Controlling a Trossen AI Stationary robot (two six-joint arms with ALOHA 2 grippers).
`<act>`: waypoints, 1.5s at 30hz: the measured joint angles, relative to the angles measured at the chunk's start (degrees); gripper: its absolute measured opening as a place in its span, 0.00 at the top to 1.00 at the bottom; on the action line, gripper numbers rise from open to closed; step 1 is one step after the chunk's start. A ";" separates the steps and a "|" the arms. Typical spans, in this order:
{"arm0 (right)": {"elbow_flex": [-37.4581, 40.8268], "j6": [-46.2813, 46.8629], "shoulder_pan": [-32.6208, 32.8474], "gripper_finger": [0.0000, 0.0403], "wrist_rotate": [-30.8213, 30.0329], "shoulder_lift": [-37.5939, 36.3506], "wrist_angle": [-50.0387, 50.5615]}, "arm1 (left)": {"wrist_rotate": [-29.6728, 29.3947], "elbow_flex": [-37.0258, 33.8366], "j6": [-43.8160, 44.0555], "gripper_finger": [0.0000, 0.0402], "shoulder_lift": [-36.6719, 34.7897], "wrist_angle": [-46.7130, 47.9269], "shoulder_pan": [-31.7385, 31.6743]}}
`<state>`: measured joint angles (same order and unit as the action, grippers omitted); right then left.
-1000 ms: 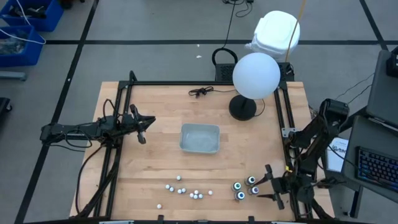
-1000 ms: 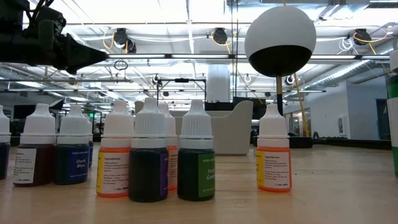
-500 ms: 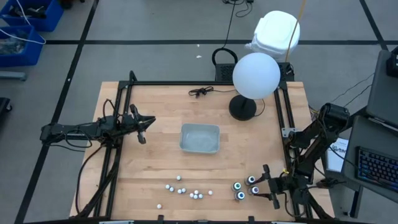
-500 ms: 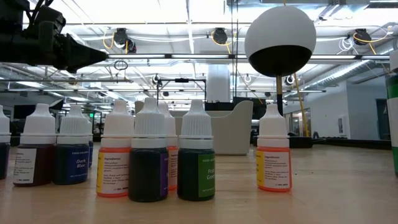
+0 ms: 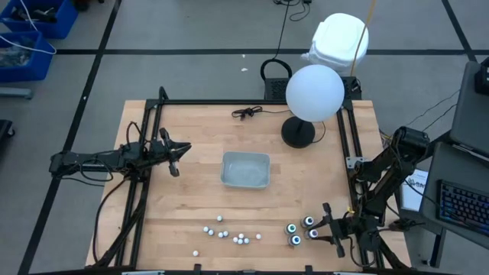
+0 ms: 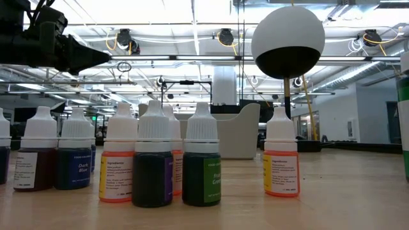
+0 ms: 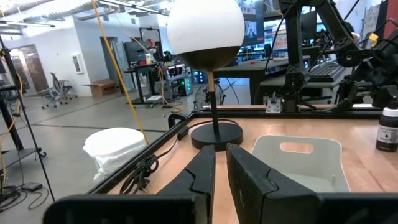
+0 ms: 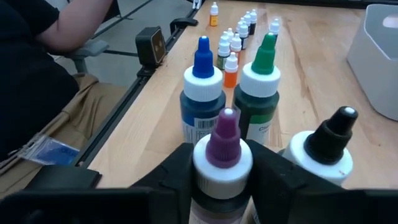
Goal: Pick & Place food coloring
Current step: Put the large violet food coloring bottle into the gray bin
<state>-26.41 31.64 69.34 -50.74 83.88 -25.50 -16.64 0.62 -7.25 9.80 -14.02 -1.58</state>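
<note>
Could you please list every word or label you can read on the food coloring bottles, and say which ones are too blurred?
"Dark Blue" on the blue bottle, low view.
"Ingredients", a heading on the orange bottle; the lines beneath it are too small.
The green bottle label starts with "Pro", the rest is blurred.
The brown bottle and the right orange bottle carry unreadable fine print.

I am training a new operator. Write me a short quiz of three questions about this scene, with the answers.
1. True or false: a bottle lies in the grey tray.
2. Which colour is the tip of the gripped bottle between the fingers of the right gripper? A blue, B purple, C green.
3. How many large bottles stand at the right gripper?
Key: 1 false; 2 B; 3 four.
</note>
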 joint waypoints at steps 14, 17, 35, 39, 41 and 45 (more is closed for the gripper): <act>-3.83 -16.81 -0.39 0.73 1.55 -12.42 -4.00 | 0.02 0.00 1.49 0.88 0.00 0.00 0.00; -7.23 -17.60 -1.42 0.73 1.08 -17.25 2.30 | 0.02 0.00 2.25 0.88 -0.02 0.02 0.00; -17.27 -43.04 -36.69 0.73 14.03 -24.08 6.25 | 0.04 0.00 4.92 0.88 -0.02 0.02 0.00; -17.27 -43.20 -46.99 0.73 23.52 -19.34 -1.43 | 0.04 0.00 4.92 0.88 -0.02 0.40 0.00; -17.29 -42.25 -50.86 0.73 27.79 -16.64 -4.87 | 0.03 0.00 4.64 0.88 -0.02 0.52 0.00; -18.37 -39.76 -56.48 0.73 34.23 -10.48 -9.34 | 0.04 0.00 4.18 0.88 -0.02 0.52 0.00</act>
<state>-44.78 -8.12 12.86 -16.51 73.40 -34.84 -16.60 0.62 -3.07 9.78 -13.50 -1.58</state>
